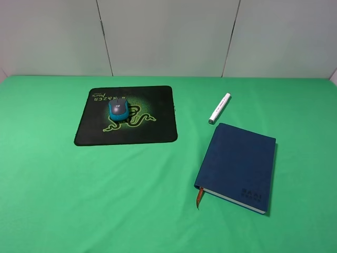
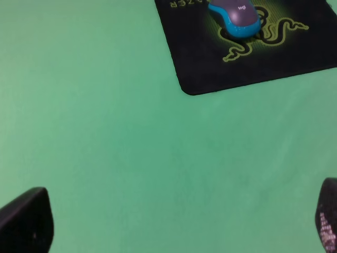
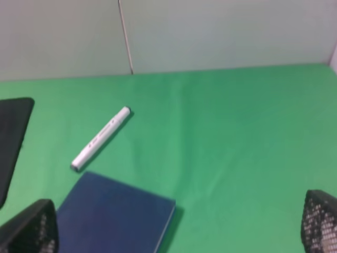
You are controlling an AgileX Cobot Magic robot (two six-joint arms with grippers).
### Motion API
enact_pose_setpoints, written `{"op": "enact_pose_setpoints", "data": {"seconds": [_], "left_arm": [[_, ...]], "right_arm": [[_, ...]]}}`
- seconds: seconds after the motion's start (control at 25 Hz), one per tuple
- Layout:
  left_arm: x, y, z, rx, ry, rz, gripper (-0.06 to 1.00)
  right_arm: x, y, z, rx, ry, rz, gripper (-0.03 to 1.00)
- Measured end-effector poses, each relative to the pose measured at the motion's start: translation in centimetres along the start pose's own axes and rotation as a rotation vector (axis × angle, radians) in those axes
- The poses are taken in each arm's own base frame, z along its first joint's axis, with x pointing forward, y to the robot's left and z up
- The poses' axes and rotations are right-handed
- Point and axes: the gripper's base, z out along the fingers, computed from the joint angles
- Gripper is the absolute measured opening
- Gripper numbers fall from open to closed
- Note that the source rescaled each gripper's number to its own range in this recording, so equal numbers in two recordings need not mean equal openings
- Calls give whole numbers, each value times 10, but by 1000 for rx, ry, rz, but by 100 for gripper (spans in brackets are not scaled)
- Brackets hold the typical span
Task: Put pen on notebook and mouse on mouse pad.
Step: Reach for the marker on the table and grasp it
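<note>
As pen (image 1: 219,108) lies near notebook (image 1: 239,166), cloth (image 1: 131,200) beneath

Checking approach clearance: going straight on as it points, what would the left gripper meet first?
Likely the bare green tablecloth just ahead of the open left gripper. The mouse pad sits farther on; depth is unclear.

The green tabletop (image 1: 52,211) carried four loose things: one mouse pad (image 1: 155,132), one mouse (image 1: 118,109), one pen (image 1: 219,108) and one notebook (image 1: 239,163). The notebook had one orange ribbon bookmark (image 1: 199,197). Two end effectors were in view, the left end effector (image 2: 174,221) and the right end effector (image 3: 174,224), each showing two dark fingertips (image 2: 26,224).
</note>
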Motion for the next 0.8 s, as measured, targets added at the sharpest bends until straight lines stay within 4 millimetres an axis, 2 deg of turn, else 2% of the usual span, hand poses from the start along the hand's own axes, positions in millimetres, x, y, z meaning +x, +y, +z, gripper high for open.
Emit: {"op": "enact_pose_setpoints", "data": {"seconds": [0.28, 0.32, 0.44, 0.48, 0.56, 0.8], "left_arm": [[0, 0, 0, 0, 0, 0, 100], [0, 0, 0, 0, 0, 0, 100], [0, 0, 0, 0, 0, 0, 100], [0, 0, 0, 0, 0, 1, 100], [0, 0, 0, 0, 0, 1, 100], [0, 0, 0, 0, 0, 1, 100]], "right_arm": [[-49, 2, 67, 4, 164, -121, 100], [-49, 2, 67, 4, 164, -121, 100], [-66, 3, 94, 1, 213, -144, 100], [-76, 4, 111, 0, 239, -147, 100], [-86, 5, 126, -6, 251, -140, 100], [-107, 13, 177, -51, 298, -95, 100]]}}
